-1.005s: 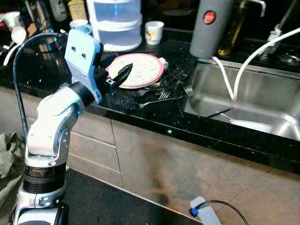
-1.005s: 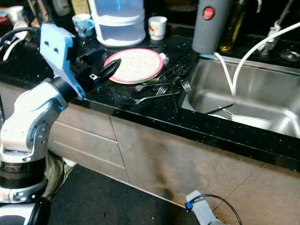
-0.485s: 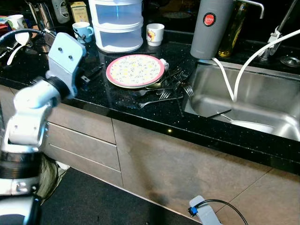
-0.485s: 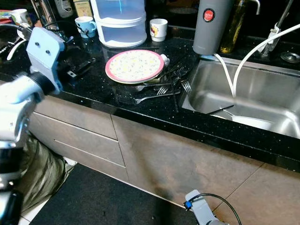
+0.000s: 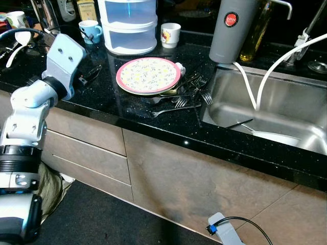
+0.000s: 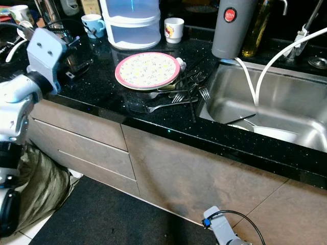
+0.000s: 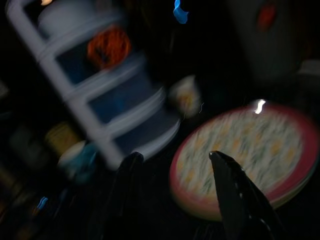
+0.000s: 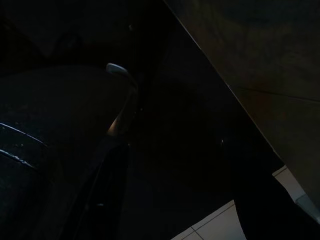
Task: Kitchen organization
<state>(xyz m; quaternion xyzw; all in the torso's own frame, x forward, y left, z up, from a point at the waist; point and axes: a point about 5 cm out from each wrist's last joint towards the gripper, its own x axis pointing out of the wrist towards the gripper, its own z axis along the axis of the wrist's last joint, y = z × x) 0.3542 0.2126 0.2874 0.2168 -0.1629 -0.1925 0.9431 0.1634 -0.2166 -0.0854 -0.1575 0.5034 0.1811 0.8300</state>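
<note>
Black speckled stone counter [image 5: 127, 109] holds a round pink-rimmed floral plate [image 5: 148, 75] at upper centre; left gripper [image 7: 172, 165], fingers spread, empty, hovers upper left.

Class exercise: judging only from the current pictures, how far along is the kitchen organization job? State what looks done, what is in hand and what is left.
Done: nothing visibly tidied. The pink-rimmed plate sits on the black counter, with forks scattered beside it.
In hand: the left gripper is open and empty, hovering near the plate.
Left: plate, forks, and the items in the sink. The right arm hangs idle.
</note>
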